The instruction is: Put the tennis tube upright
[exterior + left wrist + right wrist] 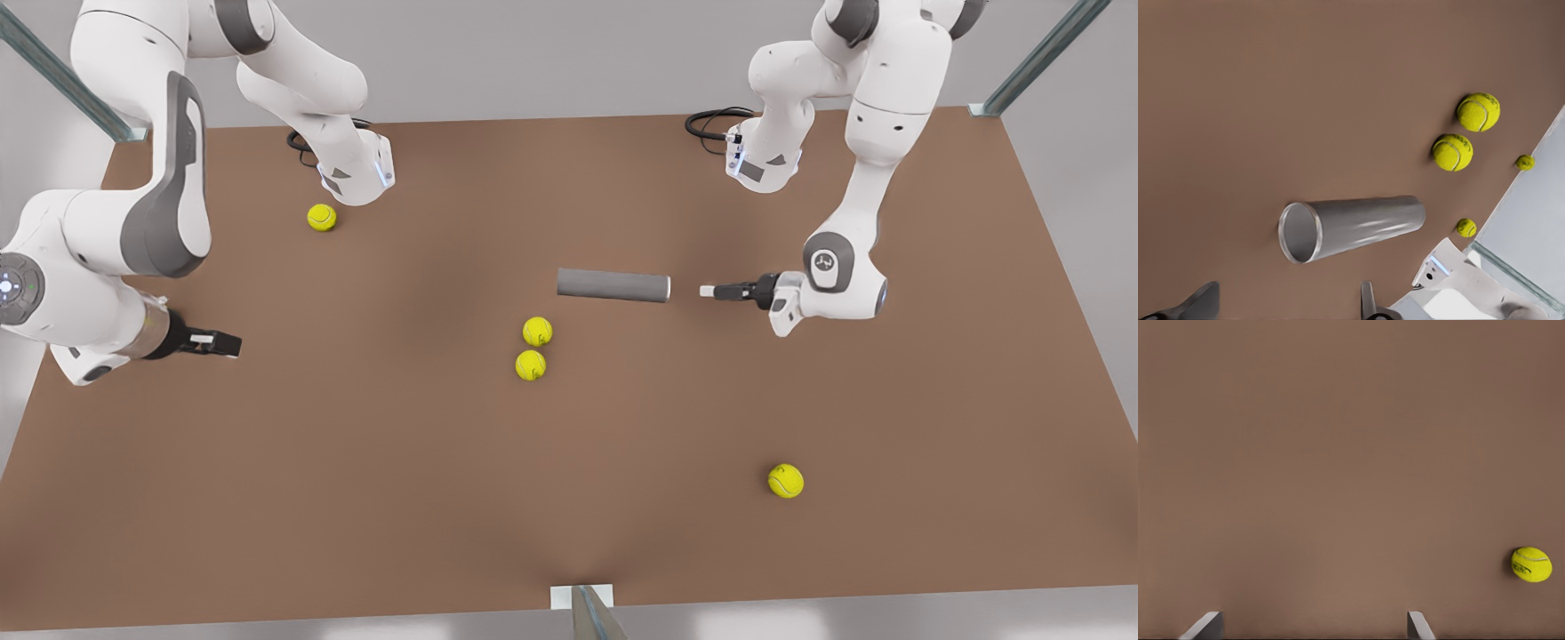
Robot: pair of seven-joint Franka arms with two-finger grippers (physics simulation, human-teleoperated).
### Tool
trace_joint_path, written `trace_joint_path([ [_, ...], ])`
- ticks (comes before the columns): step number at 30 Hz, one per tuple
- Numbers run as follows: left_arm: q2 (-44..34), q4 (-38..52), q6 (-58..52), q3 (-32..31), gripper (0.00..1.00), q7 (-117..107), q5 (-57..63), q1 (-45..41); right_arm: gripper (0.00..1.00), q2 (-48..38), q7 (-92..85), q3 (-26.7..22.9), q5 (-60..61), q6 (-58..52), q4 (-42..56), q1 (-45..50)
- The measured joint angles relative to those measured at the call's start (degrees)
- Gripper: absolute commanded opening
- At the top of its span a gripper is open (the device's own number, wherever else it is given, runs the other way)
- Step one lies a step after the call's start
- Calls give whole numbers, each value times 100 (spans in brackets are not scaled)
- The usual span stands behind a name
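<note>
Grey tennis tube (613, 285) lying on its side mid-counter (356, 462) (shiny-rimmed open end facing the left gripper), left gripper (709, 291) just beside that end, fingers (1367, 301) spread apart, right gripper (229, 342) well apart, waiting with fingers (1417, 625) spread, two tennis balls (533, 348) near the tube.

A plain grey tube (613, 285) lies on its side on a brown bench (356, 462), near the middle and a little toward the front view's right. It is a long, smooth cylinder with a faint metallic sheen, its length running across the front view from left to right. In the left wrist view the tube (1351, 227) shows an open end with a bright, shiny rim and a hollow grey inside. Soft highlights streak along its curved side. It rests flat, not upright, with bare bench all around it.
</note>
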Motion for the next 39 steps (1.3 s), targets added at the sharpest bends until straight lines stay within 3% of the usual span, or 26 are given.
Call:
trace_joint_path([
  [19,442,-593,460,-723,100,2749,-2369,-13,100,9,75,1,31,-1068,283,151],
  [39,870,-666,275,-942,100,4298,-2594,-15,100,8,96,1,119,-1285,414,148],
])
